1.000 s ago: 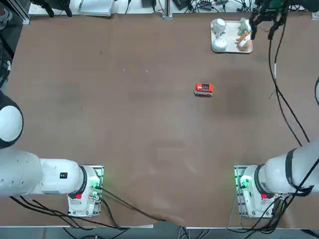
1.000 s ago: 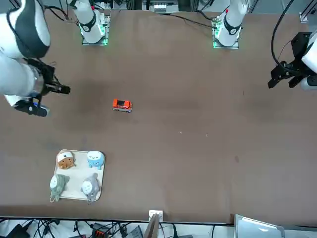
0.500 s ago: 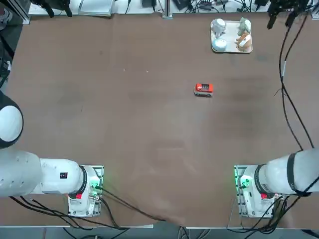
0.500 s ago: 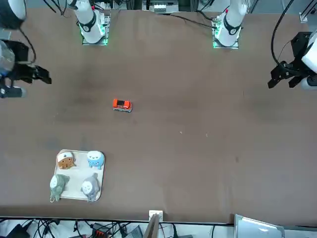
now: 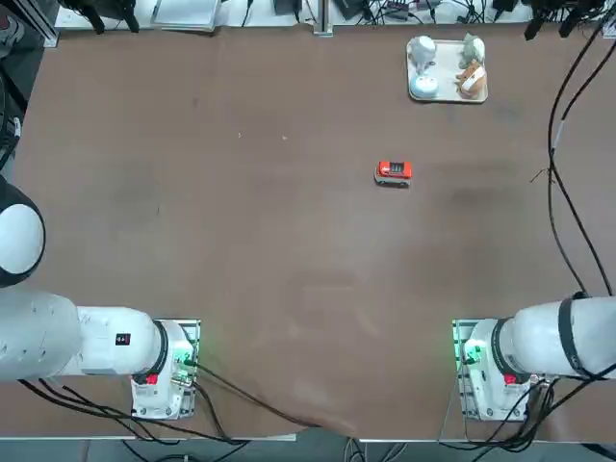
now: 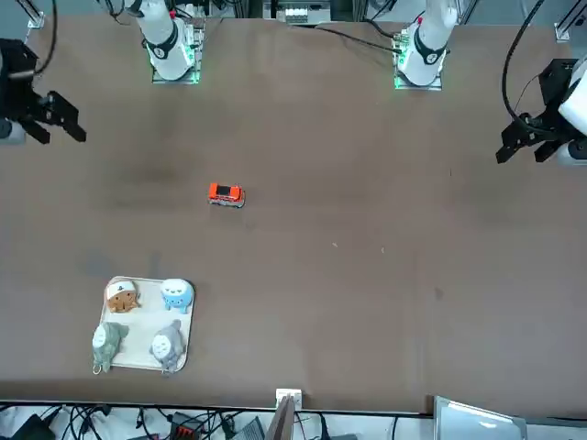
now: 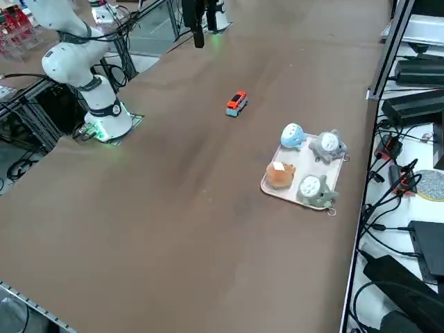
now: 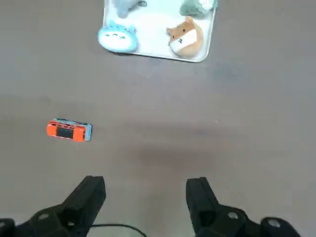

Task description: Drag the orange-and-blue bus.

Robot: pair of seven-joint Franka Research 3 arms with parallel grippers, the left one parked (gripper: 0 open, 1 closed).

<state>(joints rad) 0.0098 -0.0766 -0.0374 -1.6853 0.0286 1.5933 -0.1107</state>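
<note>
Right pincer open wide, fingers well apart, nothing between them, bare bench under the gap. Held high above the surface, pointing down. In the front view the pincer sits at the picture's far left edge, out by the bench's side border; in the top view only its tips show at the upper right corner, past the tray. In the right side view a dark piece hangs at the top of the picture; cannot tell the fingers there.

Orange-and-blue bus stands on the bench, well apart from the pincer, off to one side of the gap, not touched. Top view: bus lies roughly mid-bench in the right half, long side across the picture. Front view: bus sits left of centre. Right side view: bus on its wheels, upright.

Open room: bare brown surface on every side of the bus. Nothing near it. The nearest thing is the tray near the far edge, well apart. The tray holds four small figurines: an orange-brown one, a pale blue one, a greenish-grey one and a grey one. In the right side view the tray sits close to the bench's right border. All figurines stand on the tray, the greenish-grey and grey ones slightly overhanging the rim.

Bench edges visible in the front view: cables and gear beyond the near border.
</note>
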